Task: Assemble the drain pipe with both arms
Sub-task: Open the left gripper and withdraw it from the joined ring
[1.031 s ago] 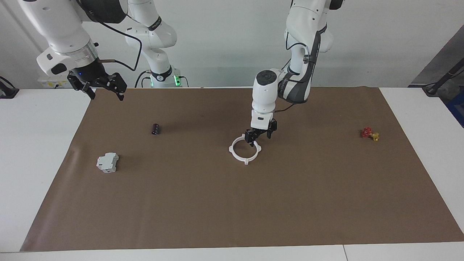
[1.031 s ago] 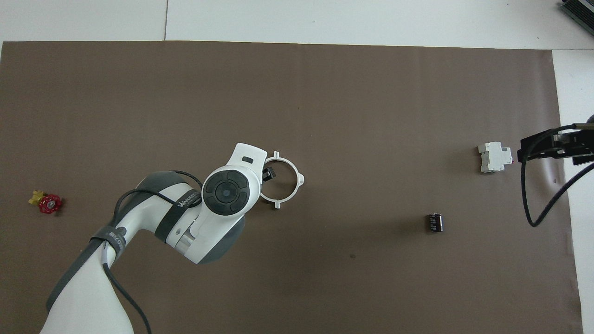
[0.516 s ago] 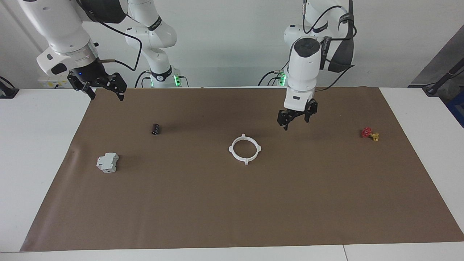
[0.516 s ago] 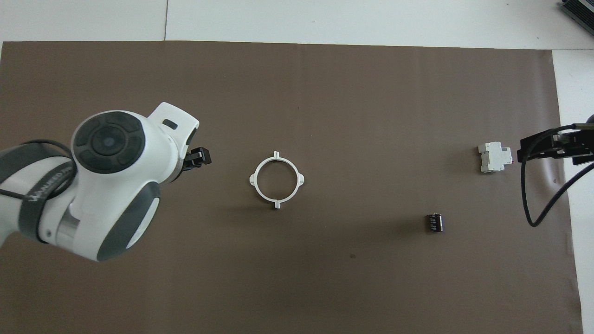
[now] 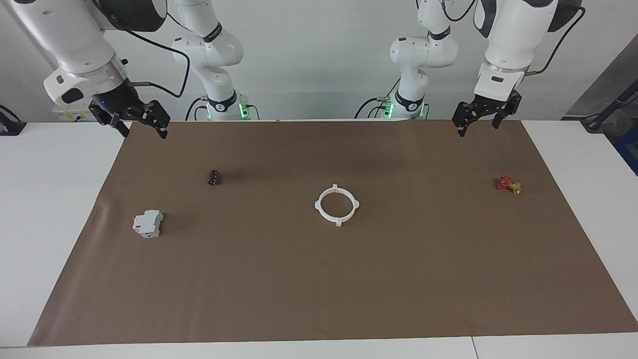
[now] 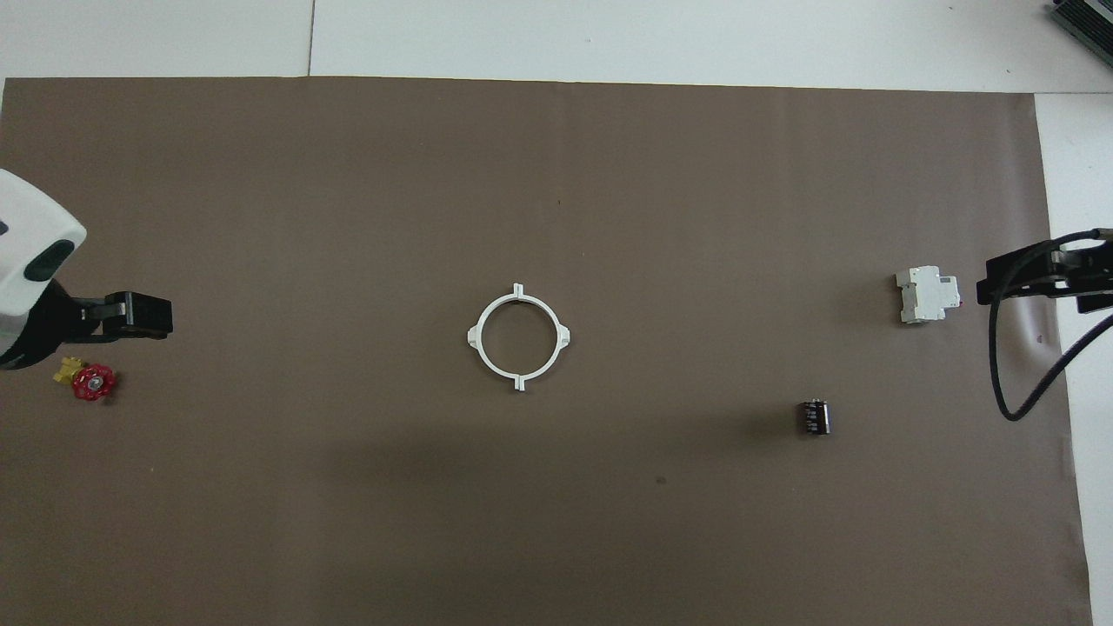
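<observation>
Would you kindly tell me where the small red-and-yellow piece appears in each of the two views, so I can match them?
Facing view: the small red-and-yellow piece lies near the picture's right edge, on the brown mat at the left arm's end.
Overhead view: it lies near the picture's left edge.
Shared landmark: the flat white plastic ring, near the middle in both.

A white table (image 5: 50,199) carries a brown mat (image 5: 319,279). On the mat lie a closed white ring (image 5: 337,205) mid-mat, a grey block (image 5: 147,223) and black cylinder (image 5: 214,177) toward the right arm's end, and a red-yellow piece (image 5: 508,184) toward the left arm's.
</observation>
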`<state>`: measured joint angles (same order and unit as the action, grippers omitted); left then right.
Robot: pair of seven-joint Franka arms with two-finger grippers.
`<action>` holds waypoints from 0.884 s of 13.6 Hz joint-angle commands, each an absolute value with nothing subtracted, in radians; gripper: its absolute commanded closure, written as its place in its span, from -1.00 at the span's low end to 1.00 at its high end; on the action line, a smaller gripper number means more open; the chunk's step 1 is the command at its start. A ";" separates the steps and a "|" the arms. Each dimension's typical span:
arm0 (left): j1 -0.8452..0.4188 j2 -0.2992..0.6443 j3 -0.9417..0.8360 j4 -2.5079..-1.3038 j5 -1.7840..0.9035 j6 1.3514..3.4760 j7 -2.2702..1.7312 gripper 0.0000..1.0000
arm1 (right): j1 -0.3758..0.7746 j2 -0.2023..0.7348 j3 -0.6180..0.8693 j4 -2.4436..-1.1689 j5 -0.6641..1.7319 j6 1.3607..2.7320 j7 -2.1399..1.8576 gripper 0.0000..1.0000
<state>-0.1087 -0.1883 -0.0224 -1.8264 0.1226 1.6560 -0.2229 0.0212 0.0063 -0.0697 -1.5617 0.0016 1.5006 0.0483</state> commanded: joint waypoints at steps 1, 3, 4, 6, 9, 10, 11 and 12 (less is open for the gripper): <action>-0.051 -0.178 -0.032 -1.793 0.083 1.612 -0.152 -1.00 | 0.023 -0.020 -0.060 -1.605 -0.028 1.525 0.025 -1.00; 0.020 -0.179 -0.026 -1.796 0.033 1.608 0.007 -1.00 | 0.026 -0.020 -0.060 -1.605 -0.028 1.529 0.025 -1.00; 0.040 -0.193 -0.025 -1.804 -0.004 1.606 0.043 -1.00 | 0.026 -0.021 -0.060 -1.605 -0.028 1.529 0.025 -1.00; 0.041 -0.198 -0.023 -1.810 -0.009 1.615 0.040 -1.00 | 0.028 -0.020 -0.058 -1.603 -0.034 1.529 0.026 -1.00; 0.048 -0.195 -0.025 -1.818 -0.008 1.661 0.038 -1.00 | 0.028 -0.020 -0.058 -1.603 -0.035 1.529 0.037 -1.00; 0.041 -0.190 -0.025 -1.828 -0.008 1.684 0.034 -1.00 | 0.028 -0.020 -0.058 -1.603 -0.035 1.529 0.037 -1.00; 0.037 -0.177 -0.020 -1.825 -0.009 1.689 0.034 -1.00 | 0.029 -0.020 -0.057 -1.603 -0.035 1.531 0.037 -1.00; 0.019 -0.117 0.004 -1.816 -0.009 1.686 0.034 -1.00 | 0.031 -0.020 -0.057 -1.603 -0.035 1.531 0.038 -1.00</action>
